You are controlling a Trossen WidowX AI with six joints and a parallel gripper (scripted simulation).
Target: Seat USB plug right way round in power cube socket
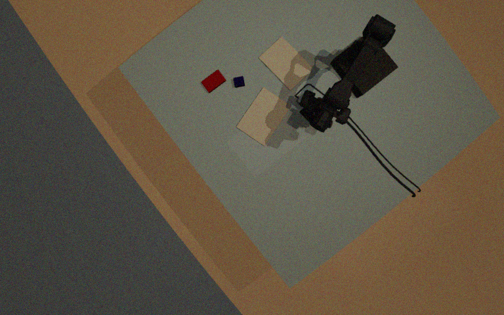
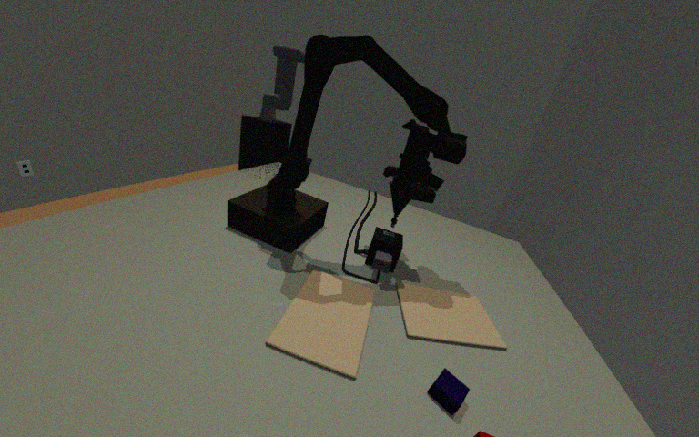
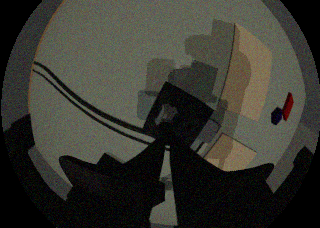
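As the black two-fingered gripper (image 1: pixel 300 104) (image 2: pixel 394 218) (image 3: pixel 167 140) pinched the small dark USB plug (image 2: pixel 393 221), both hung above the black power cube (image 2: pixel 384 249) (image 3: pixel 187 110)!

Top view steep from high above, exterior oblique from farther out, wrist close, facing down; all share boards (image 1: pixel 272 58) (image 2: pixel 323 330) (image 3: pixel 257 73)
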